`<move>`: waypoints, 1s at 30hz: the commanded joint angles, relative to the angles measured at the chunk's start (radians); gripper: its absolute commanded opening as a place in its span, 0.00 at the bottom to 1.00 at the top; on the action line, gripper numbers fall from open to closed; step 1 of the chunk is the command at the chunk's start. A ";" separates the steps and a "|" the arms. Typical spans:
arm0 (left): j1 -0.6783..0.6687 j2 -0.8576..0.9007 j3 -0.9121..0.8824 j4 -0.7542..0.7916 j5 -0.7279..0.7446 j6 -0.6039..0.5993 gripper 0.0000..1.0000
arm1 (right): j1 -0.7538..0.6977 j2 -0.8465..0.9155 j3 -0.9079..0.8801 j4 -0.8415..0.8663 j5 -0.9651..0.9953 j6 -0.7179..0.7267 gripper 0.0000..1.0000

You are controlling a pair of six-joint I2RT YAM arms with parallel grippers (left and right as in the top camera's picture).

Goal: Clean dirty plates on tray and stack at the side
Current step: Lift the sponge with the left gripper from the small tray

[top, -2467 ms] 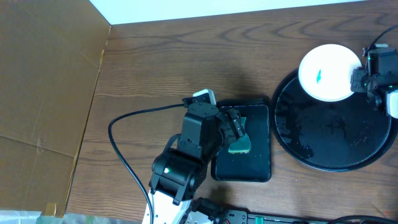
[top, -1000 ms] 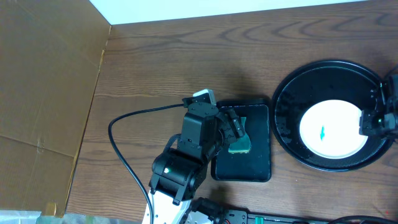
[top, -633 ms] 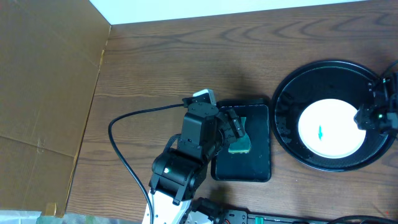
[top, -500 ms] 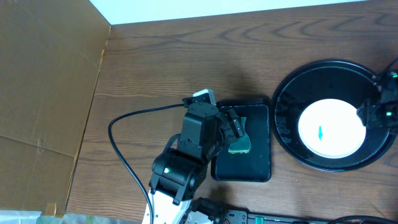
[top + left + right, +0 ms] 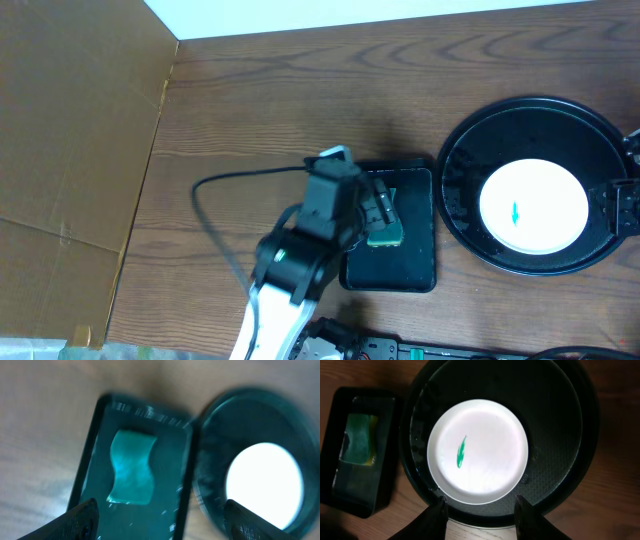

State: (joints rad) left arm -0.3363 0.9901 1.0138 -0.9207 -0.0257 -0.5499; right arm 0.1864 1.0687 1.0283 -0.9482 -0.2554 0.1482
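Plate (image 5: 477, 457), 1 teal smear, lies flat mid round black tray (image 5: 560, 420) on the bench (image 5: 300, 100), near my right hand (image 5: 482, 512), open and empty at the tray edge. My left hand (image 5: 162, 517), open too, hovers over the sponge (image 5: 131, 474) in its dish (image 5: 189, 475); sponge long axis runs crosswise to my closing line, plate off to its right.

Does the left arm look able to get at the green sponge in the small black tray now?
Probably yes. The left end effector hangs open over the sponge, which lies uncovered in the rectangular tray; the plate sits apart in the round tray, so nothing seems to block the descent.
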 commanded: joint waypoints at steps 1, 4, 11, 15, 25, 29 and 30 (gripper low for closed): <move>0.004 0.145 -0.056 -0.018 0.000 -0.013 0.80 | 0.010 0.014 0.005 0.002 -0.008 -0.014 0.40; 0.004 0.303 -0.057 -0.012 -0.002 -0.011 0.78 | 0.010 0.038 0.005 0.008 -0.008 -0.003 0.41; 0.006 0.571 -0.057 0.059 -0.034 -0.005 0.66 | 0.010 0.091 0.005 0.005 -0.008 -0.003 0.43; 0.011 0.645 -0.057 0.120 -0.033 -0.004 0.52 | 0.010 0.119 0.005 -0.016 -0.008 -0.003 0.43; 0.066 0.742 -0.057 0.205 0.127 0.108 0.41 | 0.010 0.134 0.005 -0.037 -0.008 -0.003 0.42; 0.085 0.685 -0.056 0.185 0.161 0.148 0.54 | 0.010 0.134 0.005 -0.039 -0.008 -0.004 0.42; 0.088 0.660 -0.056 0.178 0.159 0.151 0.57 | 0.010 0.134 0.005 -0.038 -0.008 -0.004 0.42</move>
State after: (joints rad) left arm -0.2565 1.6920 0.9691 -0.7319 0.0811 -0.4461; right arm 0.1864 1.1999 1.0283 -0.9836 -0.2554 0.1486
